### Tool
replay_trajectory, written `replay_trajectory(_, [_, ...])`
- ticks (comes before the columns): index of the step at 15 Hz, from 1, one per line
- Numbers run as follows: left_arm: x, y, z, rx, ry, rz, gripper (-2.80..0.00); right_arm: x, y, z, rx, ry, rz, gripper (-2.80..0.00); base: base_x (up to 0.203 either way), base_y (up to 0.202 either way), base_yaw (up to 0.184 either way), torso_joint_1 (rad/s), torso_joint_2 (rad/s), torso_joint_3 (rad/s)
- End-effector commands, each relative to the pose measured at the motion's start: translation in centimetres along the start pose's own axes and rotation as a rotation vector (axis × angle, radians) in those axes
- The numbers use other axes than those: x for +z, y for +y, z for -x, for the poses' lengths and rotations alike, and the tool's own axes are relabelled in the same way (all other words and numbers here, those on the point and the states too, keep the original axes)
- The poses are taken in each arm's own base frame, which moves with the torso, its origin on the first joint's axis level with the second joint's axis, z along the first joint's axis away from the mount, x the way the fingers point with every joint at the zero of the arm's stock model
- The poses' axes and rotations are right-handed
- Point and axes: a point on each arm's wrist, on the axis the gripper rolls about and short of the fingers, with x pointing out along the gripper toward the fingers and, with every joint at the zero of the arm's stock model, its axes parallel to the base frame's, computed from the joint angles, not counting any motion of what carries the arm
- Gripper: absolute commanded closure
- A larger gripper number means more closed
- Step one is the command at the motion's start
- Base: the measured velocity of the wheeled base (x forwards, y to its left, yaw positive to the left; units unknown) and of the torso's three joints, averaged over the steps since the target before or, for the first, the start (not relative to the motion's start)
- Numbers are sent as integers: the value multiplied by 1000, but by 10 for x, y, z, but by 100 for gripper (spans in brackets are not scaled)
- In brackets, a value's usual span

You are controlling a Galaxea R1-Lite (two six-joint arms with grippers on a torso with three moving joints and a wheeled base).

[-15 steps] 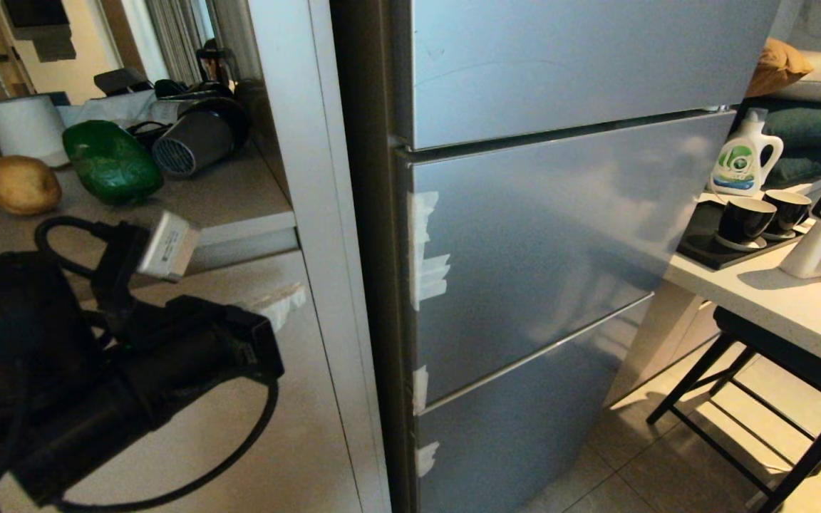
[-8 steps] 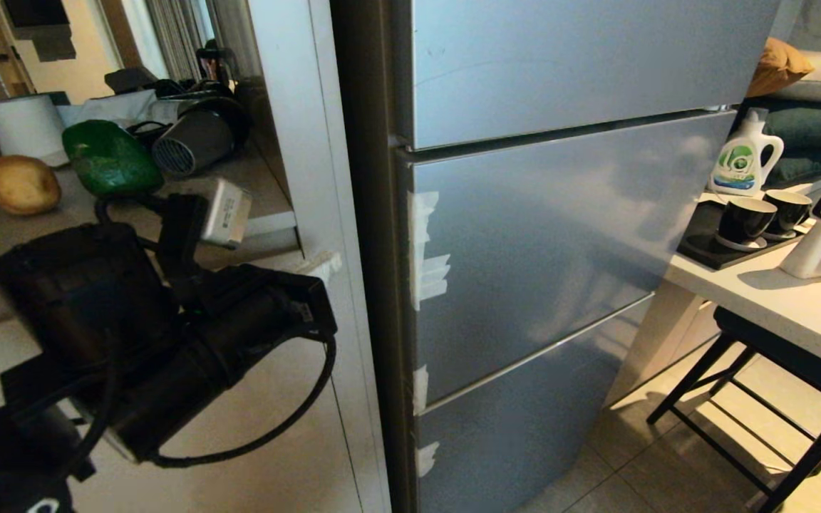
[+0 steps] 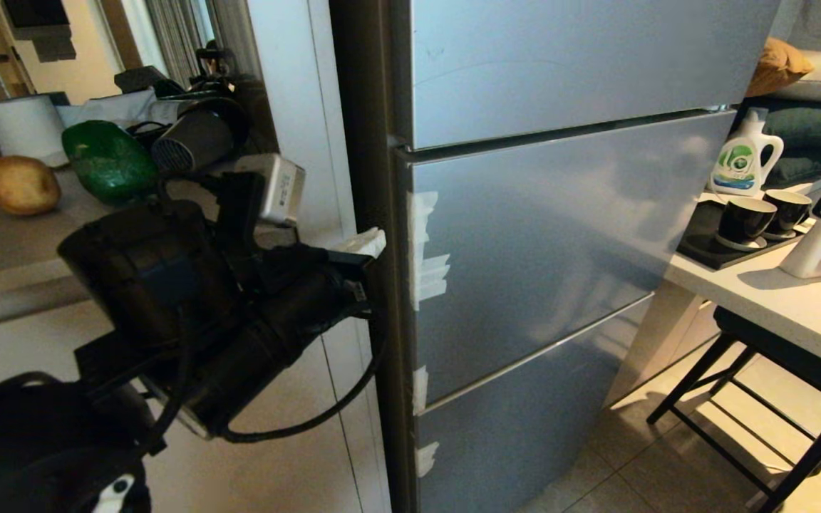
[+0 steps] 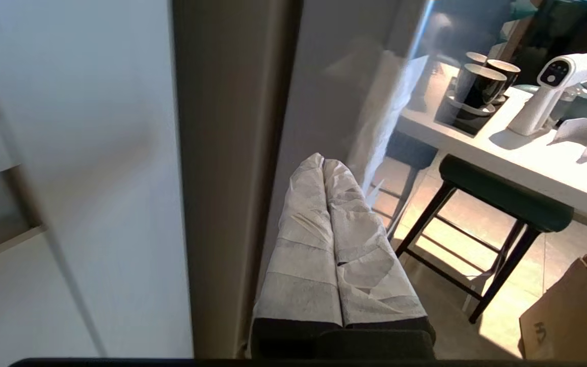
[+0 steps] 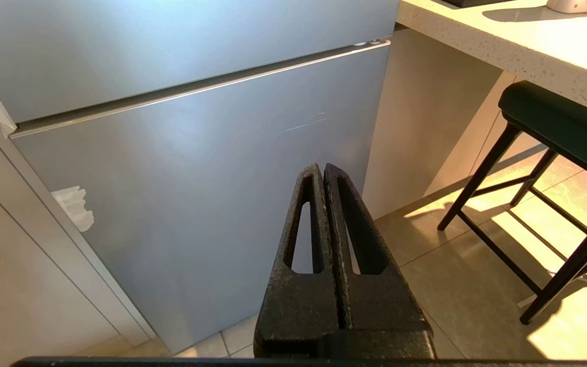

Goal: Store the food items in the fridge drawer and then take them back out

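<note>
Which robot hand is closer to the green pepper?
The left. The left hand is up at the fridge's left edge, a short way across from the green pepper on the counter. The right hand hangs low by the fridge's bottom door, farther away.

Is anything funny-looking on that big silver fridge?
Yes. Scraps of white tape are stuck down the left edge of the fridge doors, ragged and uneven. The left gripper, its fingers wrapped in white, is shut beside that edge. Nothing looks spilled or broken.
</note>
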Motion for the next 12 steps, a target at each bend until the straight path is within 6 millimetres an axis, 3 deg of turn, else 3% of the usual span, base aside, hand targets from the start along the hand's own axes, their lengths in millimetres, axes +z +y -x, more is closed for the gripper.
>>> replay_trajectory(1, [-1, -2, -8, 24, -9, 0, 0, 0, 0, 0, 0, 1, 0, 0, 0, 0, 0, 0, 0, 0])
replay_trajectory(12, [-13, -10, -40, 43, -8, -3, 0, 0, 0, 0, -1, 1, 0, 0, 0, 0, 0, 0, 0, 0])
